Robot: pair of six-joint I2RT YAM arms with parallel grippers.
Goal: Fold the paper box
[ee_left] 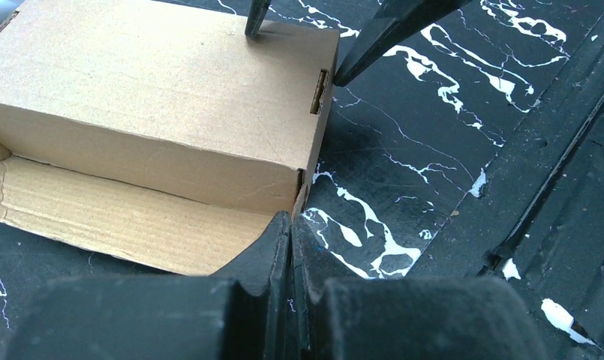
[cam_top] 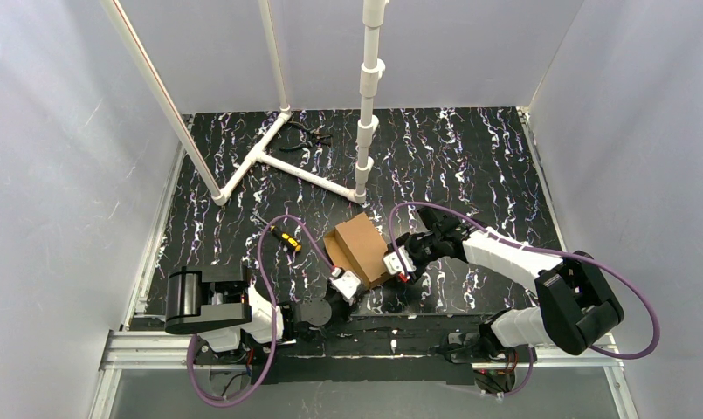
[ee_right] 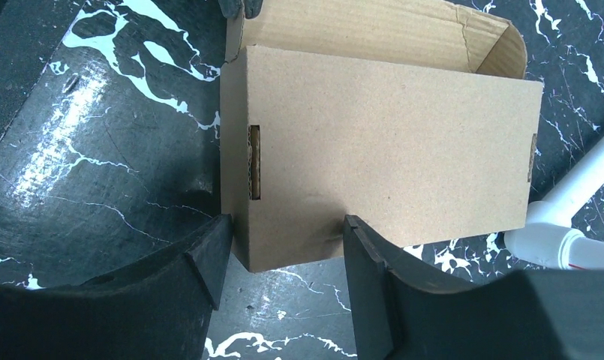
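Observation:
The paper box point(cam_top: 362, 243) is brown cardboard, folded into a small rectangular box on the black marbled mat. In the left wrist view the box point(ee_left: 156, 90) has one flap point(ee_left: 111, 217) lying flat on the mat beside it. My left gripper point(ee_left: 291, 223) is shut on the edge of the box wall, its tips at the box's near corner by that flap. My right gripper point(ee_right: 287, 244) is closed on another corner of the box point(ee_right: 389, 150): one finger point(ee_right: 362, 247) rests over the top face, the other point(ee_right: 208, 255) stands outside the end wall below a slot point(ee_right: 255, 161).
A white pipe frame point(cam_top: 273, 161) with an upright post point(cam_top: 368, 96) stands behind the box; its foot point(ee_right: 569, 225) shows in the right wrist view. Pliers point(cam_top: 311, 135) lie at the back. A yellow-handled screwdriver point(cam_top: 286, 237) lies just left of the box.

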